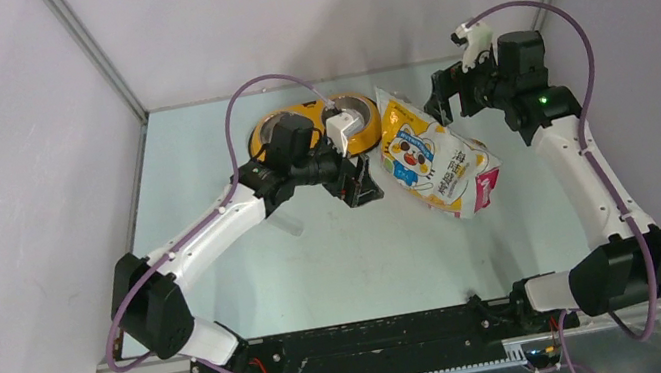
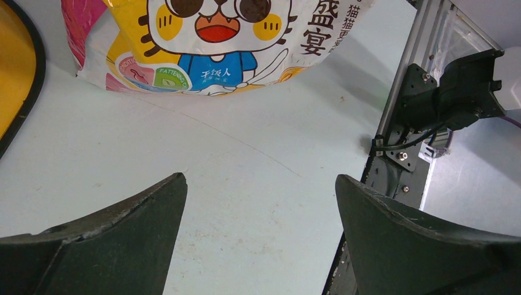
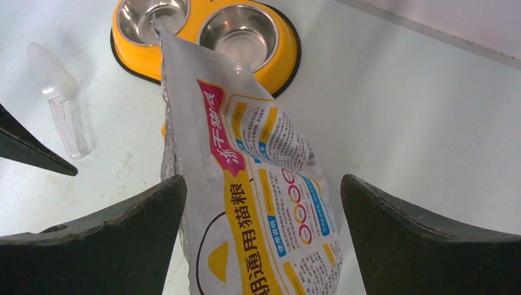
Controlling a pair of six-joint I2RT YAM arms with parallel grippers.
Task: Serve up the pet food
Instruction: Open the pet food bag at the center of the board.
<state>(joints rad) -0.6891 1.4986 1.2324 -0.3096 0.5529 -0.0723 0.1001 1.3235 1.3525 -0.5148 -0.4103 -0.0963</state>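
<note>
Top external view shows the cat food bag (image 1: 433, 159) lying on the table, and nothing is holding it. I see no brown pellets anywhere, so I think the pet food is all inside the bag. The bag's long way runs on a slant. Its top end points at the yellow double bowl (image 1: 369, 134), and its pink bottom end points back toward the arm bases. The bowl sits just past the bag's top end, so close that they may be touching. In the right wrist view, both steel cups look empty. I cannot tell if the bag's top is open.

The left gripper (image 1: 362, 186) is just beside the bag's left side, about halfway along it. Its fingers are spread wide and hold nothing. In the left wrist view, the bag's cat face is out in front of the fingers, with bare table in between.

The right gripper (image 1: 442, 99) is by the bag's top end, on its right side. Its fingers are spread wide too, and they hold nothing. In the right wrist view, the bag lies right in the gap between the two fingers.

Both arms are near the bag, but I think the right one is lined up better to grab it. A clear plastic scoop (image 3: 61, 104) lies on the bag's left side.
</note>
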